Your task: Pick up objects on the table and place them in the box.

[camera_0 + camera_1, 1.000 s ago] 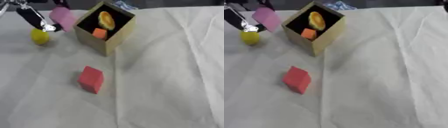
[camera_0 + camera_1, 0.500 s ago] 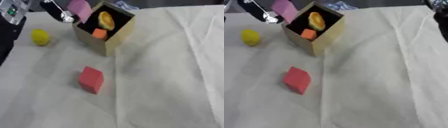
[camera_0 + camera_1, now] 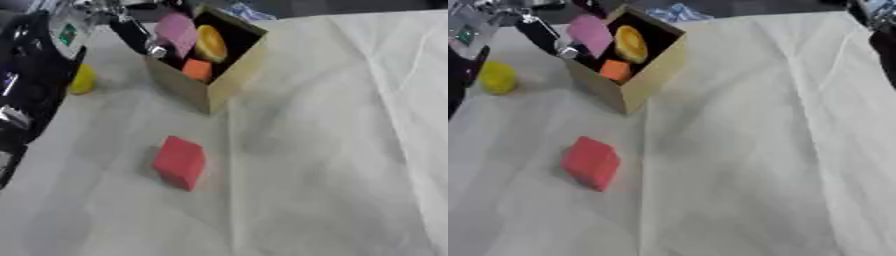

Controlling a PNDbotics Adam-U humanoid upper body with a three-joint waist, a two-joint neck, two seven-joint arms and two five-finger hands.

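An open cardboard box [image 3: 229, 79] stands at the back left of the cloth-covered table. Inside it lie a yellow-orange rounded object [image 3: 210, 44] and a small orange cube [image 3: 197, 69]. My left hand [image 3: 138, 36] is shut on a pink object [image 3: 178, 31], held at the box's left rim, partly over the opening. Left of the box a yellow ball [image 3: 83, 80] rests on the cloth. A red block [image 3: 180, 161] lies in front of the box, near the middle. A dark part of my right hand [image 3: 878, 22] shows at the top right corner.
My black left arm [image 3: 26, 85] fills the left edge, beside the yellow ball. A crumpled blue-white thing [image 3: 677, 11] lies behind the box. The white cloth [image 3: 332, 150] stretches wrinkled to the right and front.
My left hand has carried the pink object rightward, from above the yellow ball to the box's opening. The left arm now shows large at the left edge.
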